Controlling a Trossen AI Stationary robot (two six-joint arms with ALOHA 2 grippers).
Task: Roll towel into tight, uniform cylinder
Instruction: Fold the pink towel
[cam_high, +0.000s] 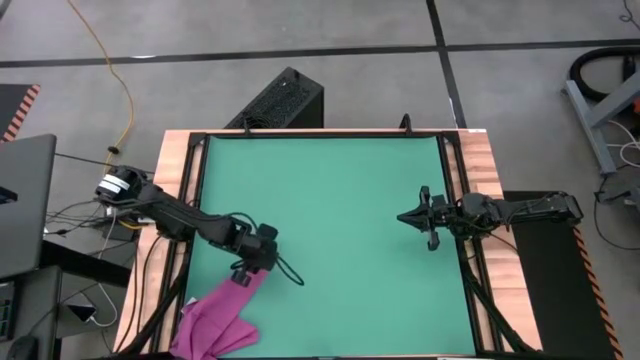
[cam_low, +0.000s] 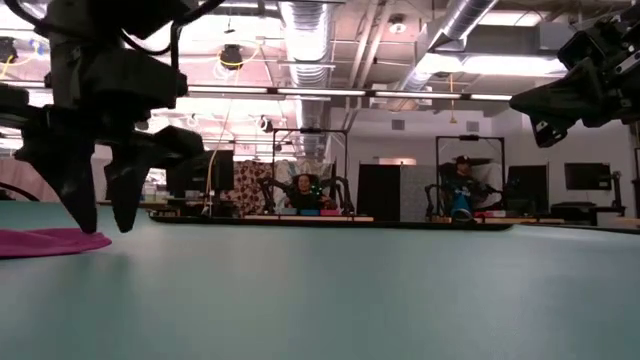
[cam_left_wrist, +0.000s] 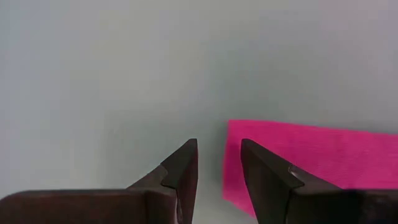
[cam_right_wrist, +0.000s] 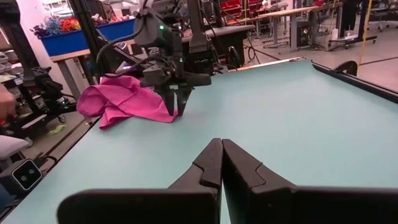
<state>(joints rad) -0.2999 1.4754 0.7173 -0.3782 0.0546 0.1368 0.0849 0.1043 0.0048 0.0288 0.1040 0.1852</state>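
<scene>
- We see the towel (cam_high: 215, 322) crumpled at the mat's (cam_high: 330, 230) near-left corner.
- Our left gripper (cam_high: 243, 280) stands slightly open at its edge, holding nothing.
- Our right gripper (cam_high: 407, 217) hangs shut and empty, well apart.

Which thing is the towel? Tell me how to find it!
Look at the big green mat covering the table. Go to the corner by the left arm, where its open claw points down. The towel is the crumpled magenta-pink cloth lying there, the only soft, bright pink thing among dark robot parts.
</scene>
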